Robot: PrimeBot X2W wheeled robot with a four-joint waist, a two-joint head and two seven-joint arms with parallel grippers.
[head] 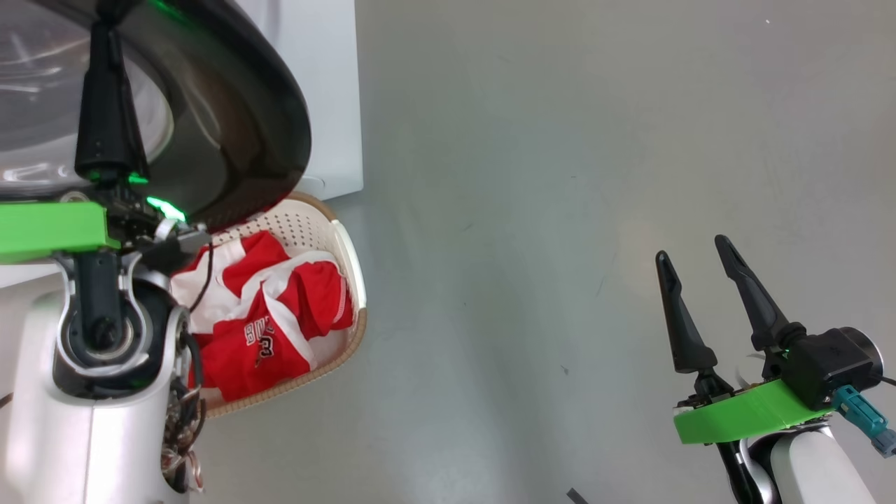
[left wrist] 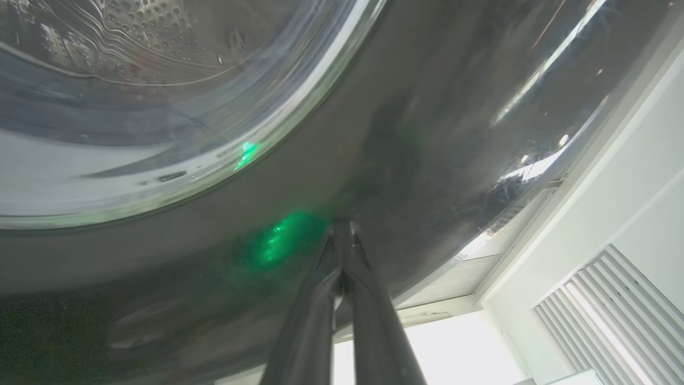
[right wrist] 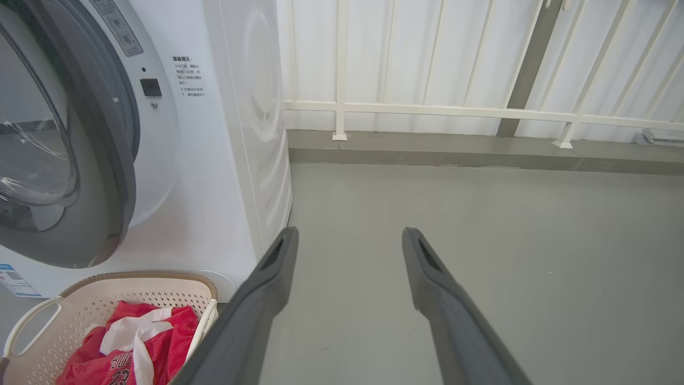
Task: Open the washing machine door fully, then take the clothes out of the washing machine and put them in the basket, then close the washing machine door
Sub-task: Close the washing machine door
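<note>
Pressed together, the left claw (left wrist: 342, 230) was set with its tips against the glossy black rim of the washing machine door (head: 259, 126), just above the glass window (left wrist: 133, 80). The clothes (head: 273, 315) were heaped in the basket (head: 353, 266), which was stood on the floor (head: 525, 210) just before the washing machine (head: 322, 91), partly under the door's swung-out edge. Closing was judged to be the step in hand. The push would best be kept square to the rim, so that the tips were not let slide on the gloss, and carried through until the door was seated. Being round, the door was given no long axis; its outer face was turned toward the robot. The right claw (head: 691, 249) was held spread over bare floor, well apart.
</note>
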